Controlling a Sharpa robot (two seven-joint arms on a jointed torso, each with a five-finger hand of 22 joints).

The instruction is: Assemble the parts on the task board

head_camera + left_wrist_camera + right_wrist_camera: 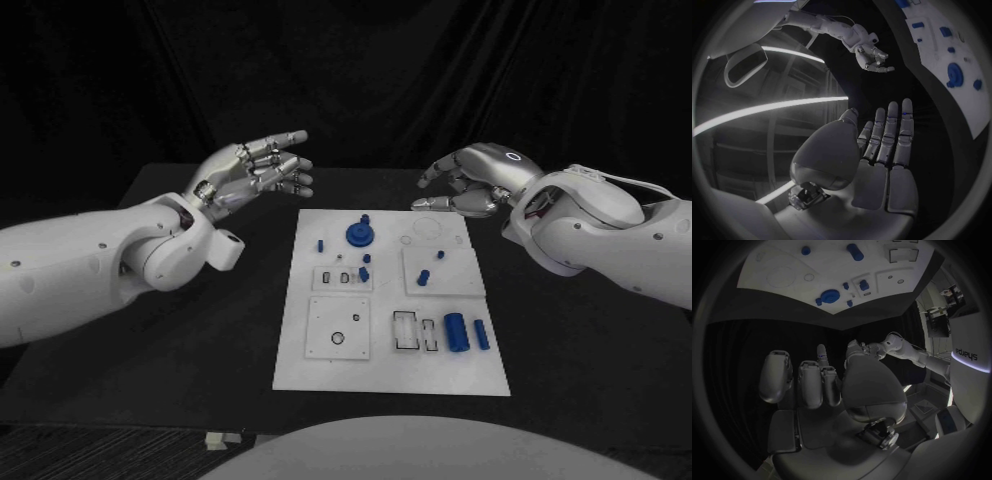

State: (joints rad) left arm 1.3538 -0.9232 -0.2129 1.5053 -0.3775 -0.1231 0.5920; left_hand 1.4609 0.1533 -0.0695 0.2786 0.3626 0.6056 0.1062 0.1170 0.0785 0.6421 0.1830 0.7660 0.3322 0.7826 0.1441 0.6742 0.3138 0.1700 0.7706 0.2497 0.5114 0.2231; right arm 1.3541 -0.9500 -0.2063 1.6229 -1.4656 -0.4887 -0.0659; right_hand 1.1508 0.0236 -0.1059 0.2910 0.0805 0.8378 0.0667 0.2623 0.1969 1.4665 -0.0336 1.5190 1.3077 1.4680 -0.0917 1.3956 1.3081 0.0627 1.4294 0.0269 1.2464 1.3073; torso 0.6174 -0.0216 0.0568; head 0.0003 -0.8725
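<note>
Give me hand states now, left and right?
Left hand: open, fingers apart, holding nothing.
Right hand: fingers curled in, holding nothing, so shut.

A black table (173, 330) stands before a dark curtain (375, 80).

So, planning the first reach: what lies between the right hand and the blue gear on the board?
Nothing solid. In the head view, only bare white task board with a faint circular outline separates the right hand from the blue gear.
</note>
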